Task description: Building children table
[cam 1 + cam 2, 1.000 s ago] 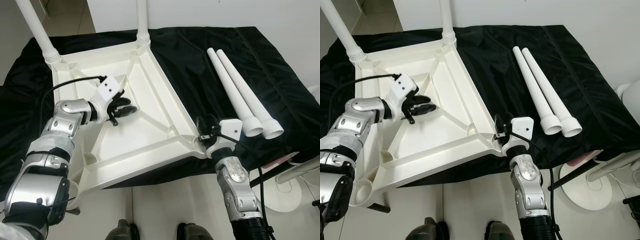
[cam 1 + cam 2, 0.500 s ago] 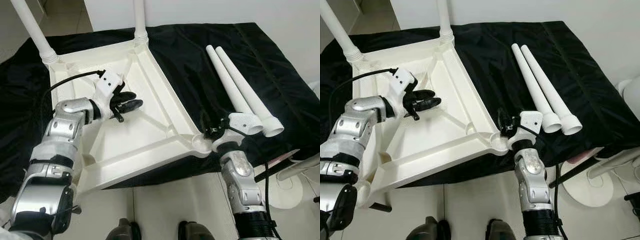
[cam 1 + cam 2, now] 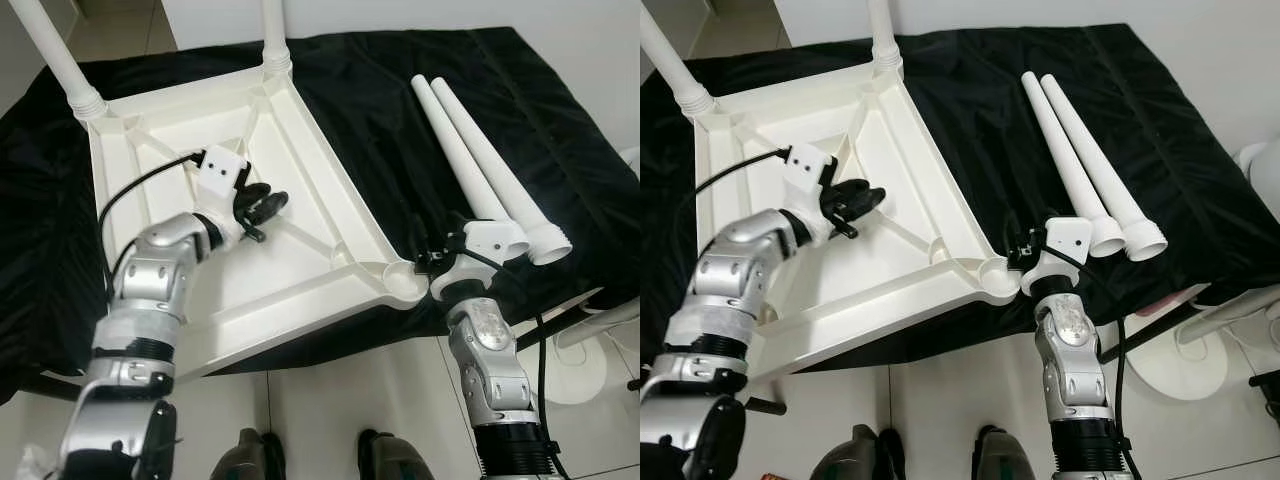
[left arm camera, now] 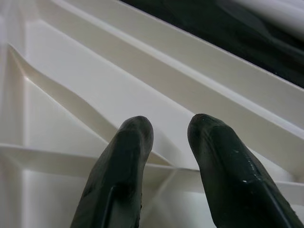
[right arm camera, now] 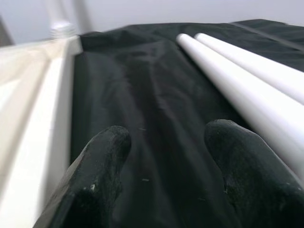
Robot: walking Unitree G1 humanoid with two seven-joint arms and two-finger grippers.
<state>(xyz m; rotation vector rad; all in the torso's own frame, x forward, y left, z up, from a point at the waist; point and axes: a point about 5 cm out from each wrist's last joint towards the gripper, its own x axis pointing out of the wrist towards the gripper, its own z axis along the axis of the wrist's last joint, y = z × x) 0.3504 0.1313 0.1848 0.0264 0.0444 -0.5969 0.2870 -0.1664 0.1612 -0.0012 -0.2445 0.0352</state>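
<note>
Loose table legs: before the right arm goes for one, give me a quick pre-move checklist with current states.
1. Right end effector open and empty: ok, with black cloth visible between its fingers.
2. Two loose legs within sight on the black cloth, lying side by side: ok.
3. Path from right end effector to the nearer leg free of obstacles: ok, there is just cloth between them.
4. Near corner socket of the upturned tabletop empty and ready for a leg: ok.
5. Two far legs standing in their sockets: ok; fully seated: cannot tell.
6. Left end effector steadying the tabletop: cannot tell, it is over an inner rib with nothing gripped.
</note>
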